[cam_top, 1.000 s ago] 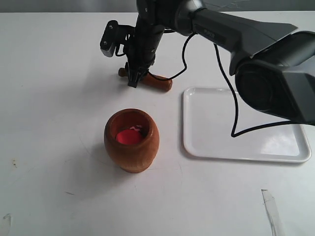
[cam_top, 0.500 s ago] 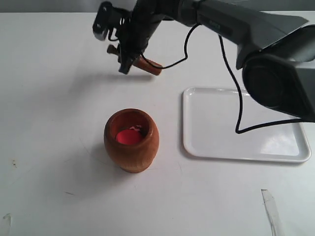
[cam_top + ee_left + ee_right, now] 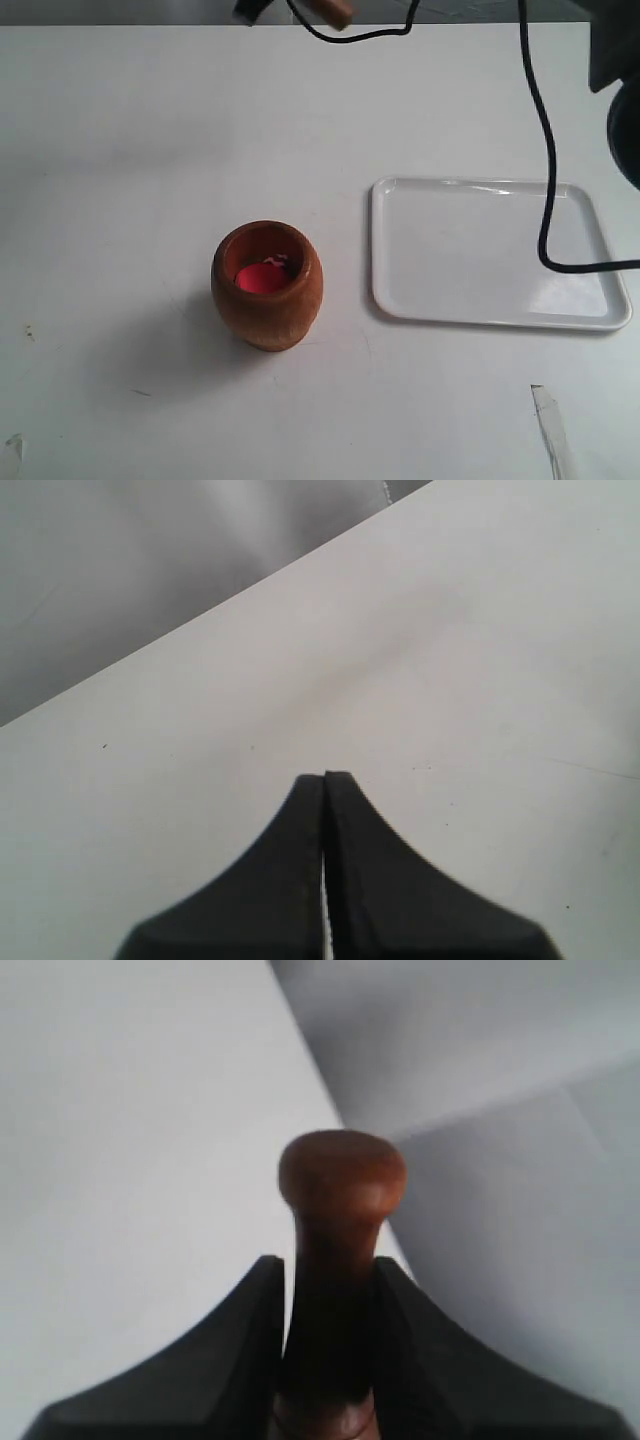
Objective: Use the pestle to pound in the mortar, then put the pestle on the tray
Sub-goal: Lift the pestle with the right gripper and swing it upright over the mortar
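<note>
Exterior view: mortar (image 3: pixel 267 290) stands upright on the white table (image 3: pixel 120 150), a little left of centre, with a bright red-pink lump (image 3: pixel 262 277) in its bottom. Tray (image 3: pixel 480 250) lies flat on the table just right of the mortar, not touching it; a black cable (image 3: pixel 545 150) hangs down across the front of it. Scrap of pale tape (image 3: pixel 550 430) on the table near the lower right corner. Pestle (image 3: pixel 333 10) shows only as a brown end at the very top edge of the picture, well apart from mortar and tray. Right wrist view: right gripper (image 3: pixel 332 1265) pinches the pestle by its shaft between two dark fingers (image 3: pixel 250 1340), the round knob end sticking out past the fingertips; table edge and grey ground behind, blurred. Left wrist view: left gripper (image 3: pixel 325 777) has its fingers pressed flat together, only a thin seam between them, over bare table near its edge.
</note>
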Motion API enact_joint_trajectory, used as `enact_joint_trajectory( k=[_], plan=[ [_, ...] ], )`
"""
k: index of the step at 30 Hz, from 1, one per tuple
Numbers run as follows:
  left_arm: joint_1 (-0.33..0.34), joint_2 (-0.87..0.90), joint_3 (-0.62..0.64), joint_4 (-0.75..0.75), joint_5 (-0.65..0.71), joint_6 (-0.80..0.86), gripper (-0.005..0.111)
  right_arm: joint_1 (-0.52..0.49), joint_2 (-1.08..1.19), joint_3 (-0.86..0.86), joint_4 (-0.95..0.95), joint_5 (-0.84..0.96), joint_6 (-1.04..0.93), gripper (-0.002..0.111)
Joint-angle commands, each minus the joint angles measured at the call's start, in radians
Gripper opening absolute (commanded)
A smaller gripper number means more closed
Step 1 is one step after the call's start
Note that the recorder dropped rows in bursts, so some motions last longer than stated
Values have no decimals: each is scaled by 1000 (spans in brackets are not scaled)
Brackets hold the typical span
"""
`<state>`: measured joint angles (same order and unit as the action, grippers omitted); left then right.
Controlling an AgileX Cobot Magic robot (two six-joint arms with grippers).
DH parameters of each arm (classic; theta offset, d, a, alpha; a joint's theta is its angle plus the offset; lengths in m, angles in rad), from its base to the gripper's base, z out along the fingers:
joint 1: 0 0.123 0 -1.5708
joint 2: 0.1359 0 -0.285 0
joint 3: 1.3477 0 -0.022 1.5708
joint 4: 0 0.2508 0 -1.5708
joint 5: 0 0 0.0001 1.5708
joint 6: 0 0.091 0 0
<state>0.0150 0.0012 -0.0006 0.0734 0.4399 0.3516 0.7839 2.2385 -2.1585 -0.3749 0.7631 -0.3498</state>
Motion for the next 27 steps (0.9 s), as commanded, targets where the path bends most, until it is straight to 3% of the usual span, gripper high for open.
enact_joint_trajectory(
  k=[1, 4, 14, 23, 24, 27],
  plan=[
    [-8, -1, 1, -7, -3, -8, 0, 7, -58, 118, -660, 80, 567, 0],
    [-8, -1, 1, -7, -3, -8, 0, -5, -125, 241, -596, -64, 614, 0],
    [-8, -1, 1, -7, -3, -8, 0, -7, -470, 822, -213, -860, 561, 0],
    [-8, -1, 1, -7, -3, -8, 0, -7, -649, 1416, 79, -1909, 574, 0],
    [-8, -1, 1, -7, -3, -8, 0, -7, -647, 1478, 99, -1984, 576, 0],
    [-8, -1, 1, -7, -3, -8, 0, -7, -645, 1613, 115, -1984, 589, 0]
  ],
)
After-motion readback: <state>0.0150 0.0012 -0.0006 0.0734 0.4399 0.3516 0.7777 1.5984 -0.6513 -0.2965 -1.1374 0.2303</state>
